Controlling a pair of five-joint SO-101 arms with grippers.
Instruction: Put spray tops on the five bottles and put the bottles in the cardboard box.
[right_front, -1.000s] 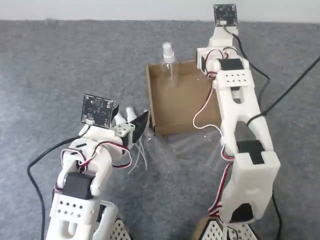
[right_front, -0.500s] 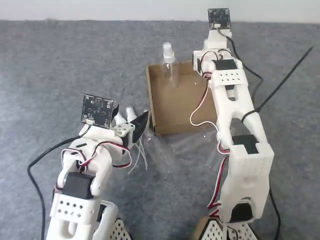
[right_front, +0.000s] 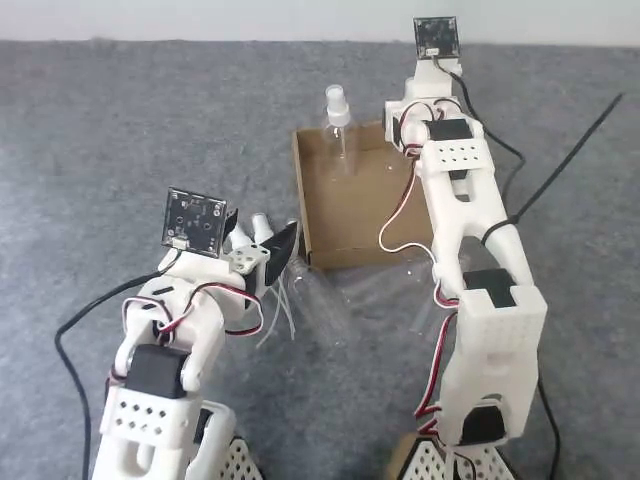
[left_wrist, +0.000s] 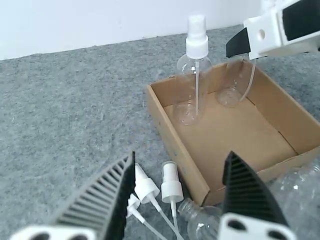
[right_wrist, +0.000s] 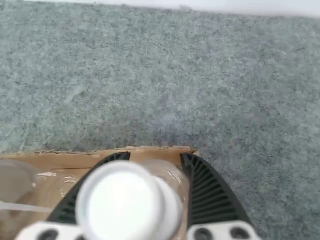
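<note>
one bottle (right_wrist: 122, 202): clamped in right claw (right_wrist: 152, 165), inside box (left_wrist: 165, 125)
left claw (left_wrist: 181, 155): spread wide, empty
risk: fingers snag while letting go, tipping it over

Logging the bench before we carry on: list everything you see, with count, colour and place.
cardboard box: one, brown, between the arms.
standing bottle: one, clear, white spray top, box's far left corner.
held bottle: one, clear, white top, box's far right corner.
lying bottles: about three, clear, uncapped, before the box.
loose spray tops: three, white, by the box's near left corner.
carpet: one, grey, over the table.
left claw: one, black, open above the loose spray tops.
right claw: one, black, shut on the held bottle.
</note>
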